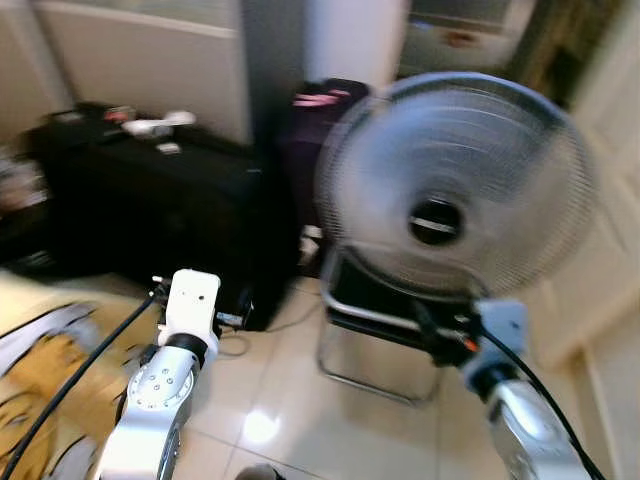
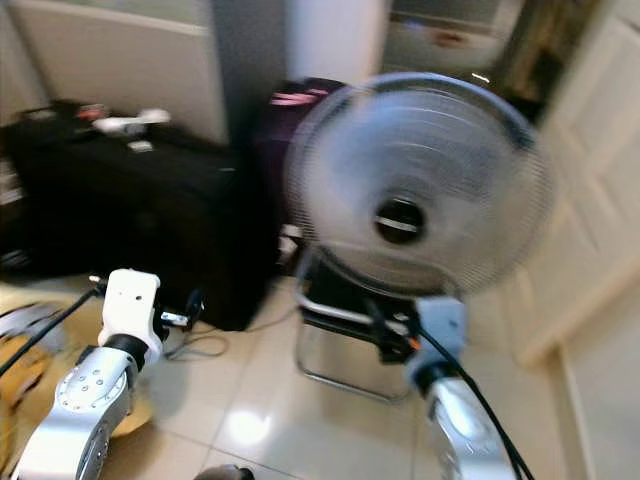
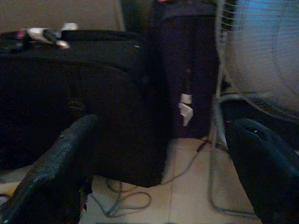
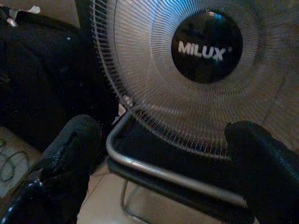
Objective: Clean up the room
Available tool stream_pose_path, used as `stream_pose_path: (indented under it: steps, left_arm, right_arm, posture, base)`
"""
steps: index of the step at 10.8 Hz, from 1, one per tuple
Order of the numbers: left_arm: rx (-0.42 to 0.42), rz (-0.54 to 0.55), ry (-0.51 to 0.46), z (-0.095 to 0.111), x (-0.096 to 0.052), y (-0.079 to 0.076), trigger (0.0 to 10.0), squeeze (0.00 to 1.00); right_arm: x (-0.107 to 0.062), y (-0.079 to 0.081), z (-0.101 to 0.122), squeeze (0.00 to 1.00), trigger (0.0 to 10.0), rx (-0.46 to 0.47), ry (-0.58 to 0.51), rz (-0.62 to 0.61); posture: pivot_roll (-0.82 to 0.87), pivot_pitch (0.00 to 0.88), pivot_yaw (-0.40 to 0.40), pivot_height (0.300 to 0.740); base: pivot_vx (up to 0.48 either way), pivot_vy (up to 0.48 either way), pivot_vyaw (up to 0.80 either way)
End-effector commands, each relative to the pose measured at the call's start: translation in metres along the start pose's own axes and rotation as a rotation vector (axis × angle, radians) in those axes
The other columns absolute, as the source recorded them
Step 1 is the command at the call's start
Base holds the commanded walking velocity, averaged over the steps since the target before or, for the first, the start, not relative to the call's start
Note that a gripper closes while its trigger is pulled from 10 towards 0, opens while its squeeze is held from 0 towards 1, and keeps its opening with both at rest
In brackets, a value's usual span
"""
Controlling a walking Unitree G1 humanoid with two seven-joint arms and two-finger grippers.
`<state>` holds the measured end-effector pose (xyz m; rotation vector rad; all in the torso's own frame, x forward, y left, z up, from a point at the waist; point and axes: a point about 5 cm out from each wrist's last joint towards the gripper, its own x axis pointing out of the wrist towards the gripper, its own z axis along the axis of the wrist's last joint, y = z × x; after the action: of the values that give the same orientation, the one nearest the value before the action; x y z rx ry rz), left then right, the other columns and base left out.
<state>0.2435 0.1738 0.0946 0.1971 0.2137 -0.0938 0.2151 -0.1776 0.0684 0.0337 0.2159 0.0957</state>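
Observation:
A grey floor fan with a black MILUX hub stands on a metal tube frame on the tiled floor, right in front of me. My right gripper is open and held close before the fan's lower grille, touching nothing. My left gripper is open too, facing a big black suitcase and a dark purple case beside the fan. Small white and pink items lie on top of the black suitcase. The head views are blurred.
A loose cable lies coiled on the tiles at the foot of the black suitcase. A yellow patterned blanket lies at my left. A white door closes off the right side. Bare tiles show between my arms.

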Motion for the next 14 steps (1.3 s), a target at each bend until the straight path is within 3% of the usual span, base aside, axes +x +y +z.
stream_pose_path:
  steps: [1, 2, 4, 5, 6, 7, 8, 9, 10, 11, 12, 14]
  left_arm:
    - [0.008, -0.001, -0.011, 0.004, -0.001, 0.002, 10.0, 0.0]
    - [0.02, -0.059, -0.025, 0.006, 0.0, 0.003, 10.0, 0.0]
    - [0.022, 0.028, -0.019, 0.003, 0.006, 0.015, 10.0, 0.0]
    - [-0.027, 0.098, -0.011, 0.003, 0.002, 0.025, 10.0, 0.84]
    - [-0.019, 0.136, -0.042, 0.005, 0.0, 0.026, 10.0, 0.86]
    - [-0.028, 0.118, -0.033, 0.005, 0.003, 0.022, 10.0, 0.96]
    - [-0.017, -0.059, -0.086, 0.017, 0.008, 0.006, 10.0, 0.92]
    - [0.026, -0.005, -0.12, 0.026, 0.019, 0.006, 10.0, 0.89]
    - [0.022, -0.059, -0.072, 0.028, 0.031, 0.009, 10.0, 0.0]
    - [0.001, -0.021, -0.06, 0.028, 0.037, 0.018, 10.0, 0.0]
    - [-0.049, -0.032, -0.047, 0.029, 0.041, 0.018, 10.0, 0.0]
    - [-0.03, -0.035, -0.065, 0.031, 0.042, 0.016, 10.0, 0.0]
  right_arm:
    - [-0.001, -0.003, 0.01, 1.0, 10.0, -0.016, -0.053, -0.023]
    - [-0.002, -0.003, 0.013, 1.0, 10.0, -0.029, -0.078, -0.047]
    - [-0.006, 0.001, 0.006, 1.0, 10.0, 0.06, -0.08, -0.07]
    - [0.0, 0.015, 0.004, 1.0, 10.0, 0.112, -0.067, -0.012]
    - [0.002, 0.017, 0.005, 1.0, 10.0, 0.14, -0.058, -0.004]
    - [0.007, 0.012, 0.001, 1.0, 10.0, 0.134, -0.044, -0.016]
    - [0.012, 0.001, 0.005, 1.0, 10.0, 0.111, -0.067, -0.061]
    - [0.02, -0.005, 0.012, 1.0, 10.0, 0.113, -0.087, -0.077]
    - [0.03, -0.012, 0.017, 1.0, 10.0, 0.206, -0.079, -0.146]
    - [0.035, -0.008, 0.022, 1.0, 10.0, 0.248, -0.086, -0.128]
    - [0.041, -0.006, 0.022, 1.0, 10.0, 0.233, -0.072, -0.11]
    - [0.056, 0.001, 0.031, 1.0, 10.0, 0.186, -0.065, -0.036]
  posture:
    - [-0.03, 0.0, -0.025, 0.74]
    - [-0.06, 0.0, 0.008, 0.74]
    - [-0.04, 0.0, 0.021, 0.74]
    - [-0.02, 0.0, 0.014, 0.74]
    - [-0.01, 0.0, 0.012, 0.74]
    - [-0.01, 0.0, 0.017, 0.74]
    - [-0.03, 0.0, 0.045, 0.74]
    - [-0.04, 0.0, 0.046, 0.74]
    - [-0.05, 0.0, 0.027, 0.74]
    - [-0.07, 0.0, 0.035, 0.74]
    - [-0.09, 0.0, 0.033, 0.74]
    - [-0.07, 0.0, 0.002, 0.74]
  base:
    - [0.0, 0.0, 0.8]
    - [0.0, 0.0, 0.8]
    - [0.0, 0.0, 0.8]
    - [0.0, 0.0, 0.8]
    - [0.0, 0.0, 0.8]
    - [0.0, 0.0, 0.8]
    - [0.0, 0.0, 0.8]
    - [0.0, 0.0, 0.8]
    - [0.0, 0.0, 0.8]
    - [0.0, 0.0, 0.8]
    - [0.0, 0.0, 0.8]
    - [0.0, 0.0, 0.8]
